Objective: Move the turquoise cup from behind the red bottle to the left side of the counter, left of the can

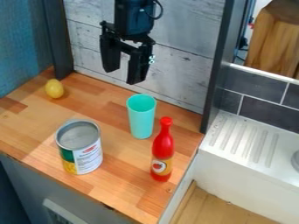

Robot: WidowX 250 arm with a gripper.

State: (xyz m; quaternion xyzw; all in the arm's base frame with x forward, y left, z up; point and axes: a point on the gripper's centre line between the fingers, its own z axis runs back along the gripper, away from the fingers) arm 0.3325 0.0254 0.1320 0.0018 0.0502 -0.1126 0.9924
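Observation:
The black gripper hangs near the top of the camera view, in front of the grey plank wall, open with nothing between its fingers. It is above the counter, up and to the left of a turquoise cup, which stands upright. A red bottle with a label stands upright to the right and nearer the front. An opened-looking can with a grey top and a white, green and yellow label stands at front left. A yellow lemon-like object lies at the back left.
The wooden counter ends at a front edge. Dark upright posts stand at its back left and back right. A white sink with a ridged drainboard lies to the right, below dark tiles.

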